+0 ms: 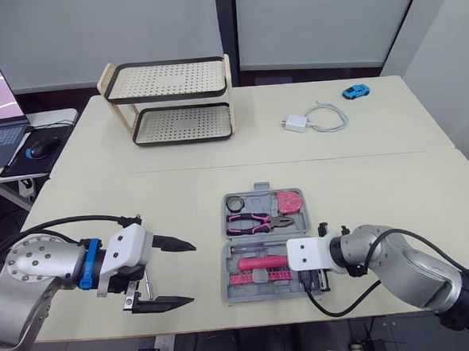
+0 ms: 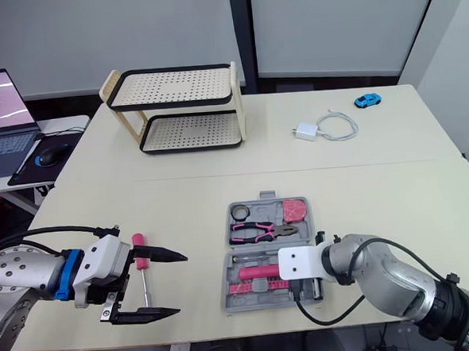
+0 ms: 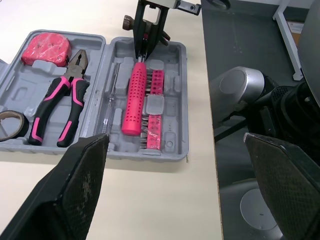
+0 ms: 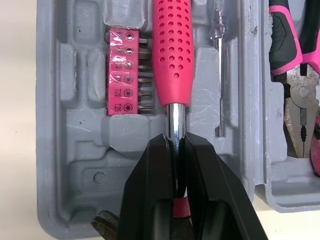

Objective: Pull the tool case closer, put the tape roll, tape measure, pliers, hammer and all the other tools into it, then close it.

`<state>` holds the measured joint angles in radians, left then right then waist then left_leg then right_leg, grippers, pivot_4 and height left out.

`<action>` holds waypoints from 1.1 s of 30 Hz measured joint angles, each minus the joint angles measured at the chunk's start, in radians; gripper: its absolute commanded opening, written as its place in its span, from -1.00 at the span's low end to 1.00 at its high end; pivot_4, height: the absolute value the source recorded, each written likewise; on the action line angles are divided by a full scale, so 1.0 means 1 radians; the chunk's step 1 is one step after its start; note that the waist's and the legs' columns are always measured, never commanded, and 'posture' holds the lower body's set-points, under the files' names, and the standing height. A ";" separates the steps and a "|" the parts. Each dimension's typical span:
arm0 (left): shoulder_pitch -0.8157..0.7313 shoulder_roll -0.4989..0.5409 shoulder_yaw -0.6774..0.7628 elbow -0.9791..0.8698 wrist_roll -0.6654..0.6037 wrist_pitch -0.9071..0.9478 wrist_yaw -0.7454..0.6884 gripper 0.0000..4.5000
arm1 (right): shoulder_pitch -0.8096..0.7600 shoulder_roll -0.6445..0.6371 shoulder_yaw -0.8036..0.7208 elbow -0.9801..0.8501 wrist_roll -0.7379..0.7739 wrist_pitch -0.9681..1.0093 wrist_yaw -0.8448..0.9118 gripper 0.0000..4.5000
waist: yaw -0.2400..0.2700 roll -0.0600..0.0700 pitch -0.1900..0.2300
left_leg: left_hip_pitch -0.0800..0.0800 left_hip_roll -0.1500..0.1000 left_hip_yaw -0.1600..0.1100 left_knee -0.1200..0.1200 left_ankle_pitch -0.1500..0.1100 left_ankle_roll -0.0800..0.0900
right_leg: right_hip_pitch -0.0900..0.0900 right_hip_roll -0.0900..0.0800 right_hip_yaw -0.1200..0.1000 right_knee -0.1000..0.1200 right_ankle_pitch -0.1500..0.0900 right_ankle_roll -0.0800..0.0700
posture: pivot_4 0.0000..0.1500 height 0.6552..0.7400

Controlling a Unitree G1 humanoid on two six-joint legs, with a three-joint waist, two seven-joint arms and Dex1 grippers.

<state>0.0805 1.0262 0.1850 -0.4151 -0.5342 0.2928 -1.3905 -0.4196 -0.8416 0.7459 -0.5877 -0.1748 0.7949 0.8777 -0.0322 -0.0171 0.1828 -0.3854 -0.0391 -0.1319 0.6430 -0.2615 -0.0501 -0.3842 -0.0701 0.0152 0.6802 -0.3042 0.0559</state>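
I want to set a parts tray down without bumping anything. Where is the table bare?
The broad band between the rack and the tool case is bare, as is the right side between the charger and the case. The near edge is crowded: the left gripper open by a screwdriver, the case, and the right gripper on the hammer.

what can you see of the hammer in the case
The hammer has a pink rubbery-looking handle dotted with small holes and a shiny metal shaft. It lies in the near half of the open grey case, between a pink bit holder and a thin screwdriver. The right tool is shut on its shaft; the head is mostly hidden.
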 measured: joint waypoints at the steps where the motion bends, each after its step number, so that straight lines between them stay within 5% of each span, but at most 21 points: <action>1: 0.000 0.000 0.000 0.000 0.000 0.000 0.000 1.00 | 0.008 0.000 -0.007 -0.001 0.000 -0.002 0.001 -0.96 | 0.000 0.000 0.000 | 0.000 0.000 0.000 0.000 0.000 0.000 | 0.000 0.000 0.000 0.000 0.000 0.000 | 1.00 1.00; 33: -0.014 -0.001 -0.002 -0.002 0.000 0.003 0.010 1.00 | 0.017 0.138 0.022 0.075 -0.140 -0.043 0.020 -0.96 | 0.000 0.000 0.000 | 0.000 0.000 0.000 0.000 0.000 0.000 | 0.000 0.001 0.000 0.000 0.000 0.000 | 1.00 1.00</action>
<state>0.0664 1.0250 0.1833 -0.4170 -0.5341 0.2958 -1.3801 -0.4031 -0.7040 0.7684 -0.5123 -0.3147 0.7519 0.8976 -0.0326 -0.0172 0.1827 -0.3852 -0.0394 -0.1319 0.6431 -0.2614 -0.0502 -0.3844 -0.0691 0.0155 0.6806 -0.3042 0.0558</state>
